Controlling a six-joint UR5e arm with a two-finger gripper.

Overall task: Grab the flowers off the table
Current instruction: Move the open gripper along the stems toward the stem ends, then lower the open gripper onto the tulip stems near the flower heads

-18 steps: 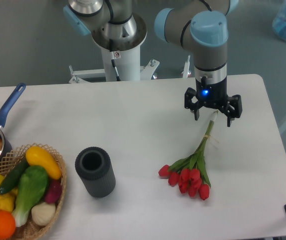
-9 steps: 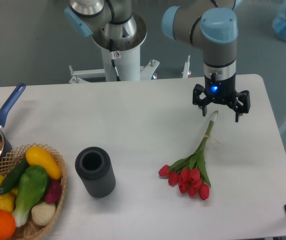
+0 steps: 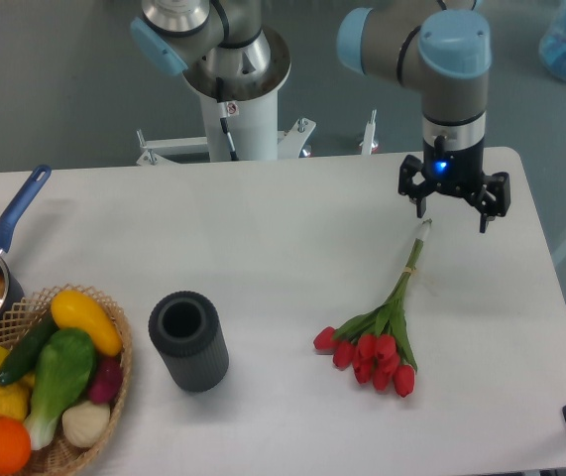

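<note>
Tool (image 3: 453, 211): black two-finger unit under a blue-capped grey wrist, a blue light lit on its body; fingers spread wide, holding nothing, hanging over the far right part of the table (image 3: 263, 238), near its back edge and right rounded corner. Flowers (image 3: 379, 332): red tulip bunch lying flat on the table, heads toward the front, thin green stems running up and right so that the pale stem tip sits just below and a little left of the tool, apart from both fingers. Open white surface surrounds the bunch on all sides, with a strip between the heads and the front edge and a wider band to the right edge. Dark ribbed cylinder (image 3: 188, 340): upright, open top, left of the tulip heads, well apart from them. Wicker basket (image 3: 114, 392): front left corner, cut by the picture's edge, filled with coloured vegetables and fruit. Blue-handled pan (image 3: 0, 258): left edge, partly out of view, just behind the basket. Robot base column (image 3: 233, 94): white, behind the back edge; a small red-and-white label on it is too small to read. No other writing legible.
</note>
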